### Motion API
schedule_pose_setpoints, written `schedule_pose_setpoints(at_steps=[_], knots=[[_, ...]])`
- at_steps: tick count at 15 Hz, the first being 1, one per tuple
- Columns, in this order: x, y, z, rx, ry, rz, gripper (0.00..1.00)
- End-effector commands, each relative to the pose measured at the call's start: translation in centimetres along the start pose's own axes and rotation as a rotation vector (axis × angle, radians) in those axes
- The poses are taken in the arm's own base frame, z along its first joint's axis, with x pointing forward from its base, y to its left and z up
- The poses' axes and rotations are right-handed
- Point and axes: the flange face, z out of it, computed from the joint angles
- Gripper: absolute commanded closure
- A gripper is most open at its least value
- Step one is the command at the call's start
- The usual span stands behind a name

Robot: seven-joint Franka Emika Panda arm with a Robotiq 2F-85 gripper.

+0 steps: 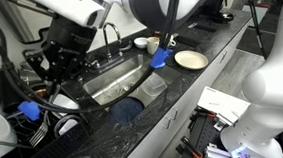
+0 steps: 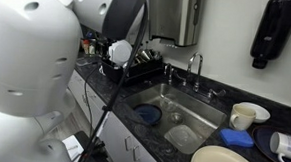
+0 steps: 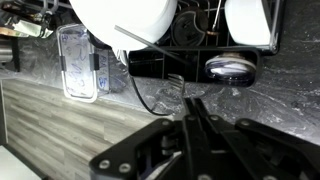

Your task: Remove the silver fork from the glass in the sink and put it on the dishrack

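In the wrist view my gripper (image 3: 190, 108) is shut on the silver fork (image 3: 178, 80). Its tines point at the counter just in front of the black wire dishrack (image 3: 195, 45). In an exterior view the gripper (image 1: 55, 57) hangs over the dishrack (image 1: 41, 81), left of the sink (image 1: 121, 75). The clear glass (image 1: 154, 86) lies in the basin next to the round dark-blue dish (image 1: 131, 110). Both also show in the other exterior view, the glass (image 2: 186, 138) and the dish (image 2: 147, 114) in the sink (image 2: 184, 103). The fork is too small to see in either exterior view.
White dishes (image 3: 125, 22) stand in the rack, with a round metal piece (image 3: 230, 68) under them. A clear plastic container (image 3: 78, 62) sits on the black counter beside it. A cream plate (image 1: 189, 59), a blue sponge (image 1: 160, 58), a mug (image 2: 246, 116) and the faucet (image 2: 194, 66) surround the sink.
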Motion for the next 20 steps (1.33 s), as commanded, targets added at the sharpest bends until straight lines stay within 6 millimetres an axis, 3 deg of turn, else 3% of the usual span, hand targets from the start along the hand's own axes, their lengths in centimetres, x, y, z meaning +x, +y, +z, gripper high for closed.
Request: schedule_pose_setpoints(at_steps=[1, 9, 20], knots=[[-1.6, 0.6, 0.8, 0.074, -0.070, -0.005, 0.99], [-3.1, -0.2, 3.3, 0.086, 0.001, 0.007, 0.99], [-3.4, -0.3, 3.8, 0.071, 0.055, -0.012, 0.99]])
